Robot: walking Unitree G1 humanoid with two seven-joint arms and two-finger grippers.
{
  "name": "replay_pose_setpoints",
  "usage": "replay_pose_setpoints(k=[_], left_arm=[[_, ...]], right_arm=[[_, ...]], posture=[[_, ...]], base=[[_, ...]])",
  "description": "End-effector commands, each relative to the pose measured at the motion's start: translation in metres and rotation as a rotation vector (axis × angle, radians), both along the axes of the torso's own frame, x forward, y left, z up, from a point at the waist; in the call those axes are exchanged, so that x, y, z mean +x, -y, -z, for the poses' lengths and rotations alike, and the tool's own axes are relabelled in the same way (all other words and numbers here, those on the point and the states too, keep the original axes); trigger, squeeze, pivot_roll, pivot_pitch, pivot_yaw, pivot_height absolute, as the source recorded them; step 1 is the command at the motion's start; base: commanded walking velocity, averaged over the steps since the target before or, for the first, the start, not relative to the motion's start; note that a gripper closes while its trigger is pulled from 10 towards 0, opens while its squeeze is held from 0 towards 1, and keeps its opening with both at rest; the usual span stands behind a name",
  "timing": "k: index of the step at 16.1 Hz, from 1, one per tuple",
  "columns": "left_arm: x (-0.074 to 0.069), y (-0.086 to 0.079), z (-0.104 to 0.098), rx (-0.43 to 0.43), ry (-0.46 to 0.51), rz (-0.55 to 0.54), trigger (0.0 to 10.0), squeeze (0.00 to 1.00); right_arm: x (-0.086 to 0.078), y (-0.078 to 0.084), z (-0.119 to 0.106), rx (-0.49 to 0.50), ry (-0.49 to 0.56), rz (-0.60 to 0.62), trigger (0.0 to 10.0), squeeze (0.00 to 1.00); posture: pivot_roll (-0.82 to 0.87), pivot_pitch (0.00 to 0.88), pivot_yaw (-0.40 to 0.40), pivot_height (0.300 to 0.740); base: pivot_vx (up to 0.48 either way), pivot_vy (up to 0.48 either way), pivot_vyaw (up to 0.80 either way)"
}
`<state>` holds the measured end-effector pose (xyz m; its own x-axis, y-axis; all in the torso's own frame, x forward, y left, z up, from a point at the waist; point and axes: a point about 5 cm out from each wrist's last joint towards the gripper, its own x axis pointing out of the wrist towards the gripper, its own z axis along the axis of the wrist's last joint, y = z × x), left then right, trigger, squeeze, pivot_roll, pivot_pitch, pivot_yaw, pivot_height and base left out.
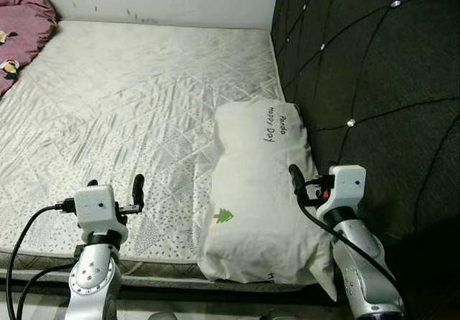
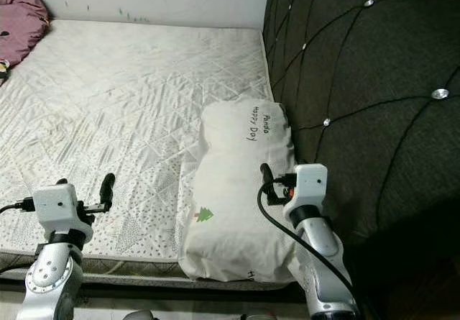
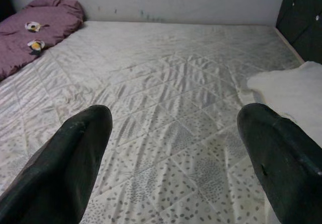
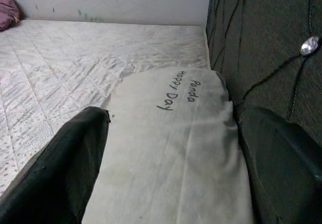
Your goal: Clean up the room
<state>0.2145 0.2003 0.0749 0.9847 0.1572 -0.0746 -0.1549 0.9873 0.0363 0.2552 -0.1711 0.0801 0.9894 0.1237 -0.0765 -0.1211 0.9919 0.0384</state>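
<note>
1. Quilted white mattress (image 1: 129,104) fills the bed, with a dark tufted headboard (image 1: 374,83) on the robot's right and a maroon blanket (image 1: 21,25) at the far corner.
2. Against the headboard lies the white pillow (image 1: 251,190), at the near edge; it looks soft, light and floppy, best pinched at a corner or edge.
3. Right hand (image 4: 171,158) hovers over the pillow, spread wide, holding nothing.
4. Left hand (image 3: 176,148) is wide and empty above the bare mattress.

White pillow (image 1: 259,190) w/ black lettering, small green tree print. Cream mattress (image 1: 136,104), diamond quilting, speckled near edge. Dark grey tufted headboard (image 1: 374,83), silver studs. Maroon blanket (image 1: 21,25).
</note>
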Motion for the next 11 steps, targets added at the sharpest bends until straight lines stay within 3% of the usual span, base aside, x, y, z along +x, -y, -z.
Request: replay_pose_setpoints(k=[1, 5, 7, 11], left_arm=[[-0.0004, -0.0019, 0.0033, -0.008, -0.019, -0.005, 10.0, 0.0], [-0.0012, 0.0007, 0.0028, -0.007, -0.018, 0.002, 10.0, 0.0], [-0.0011, 0.0012, 0.0032, -0.013, -0.02, 0.004, 10.0, 0.0], [0.0013, 0.0022, 0.0028, -0.022, -0.022, 0.009, 10.0, 0.0]], right_arm=[[0.0009, 0.0015, 0.0023, 0.004, -0.014, 0.0, 10.0, 0.0], [0.0009, 0.0022, 0.0032, 0.003, -0.024, -0.009, 10.0, 0.0], [0.0009, 0.0024, 0.0033, 0.002, -0.027, -0.011, 10.0, 0.0], [0.003, 0.0027, 0.0026, -0.004, -0.032, -0.021, 10.0, 0.0]], posture=[[-0.01, 0.0, -0.012, 0.74], [-0.01, 0.0, -0.018, 0.74], [-0.01, 0.0, -0.02, 0.74], [-0.01, 0.0, -0.023, 0.74]], base=[[0.0, 0.0, 0.0], [0.0, 0.13, 0.0], [0.0, 0.437, -0.5], [0.0, 0.476, 0.0]])
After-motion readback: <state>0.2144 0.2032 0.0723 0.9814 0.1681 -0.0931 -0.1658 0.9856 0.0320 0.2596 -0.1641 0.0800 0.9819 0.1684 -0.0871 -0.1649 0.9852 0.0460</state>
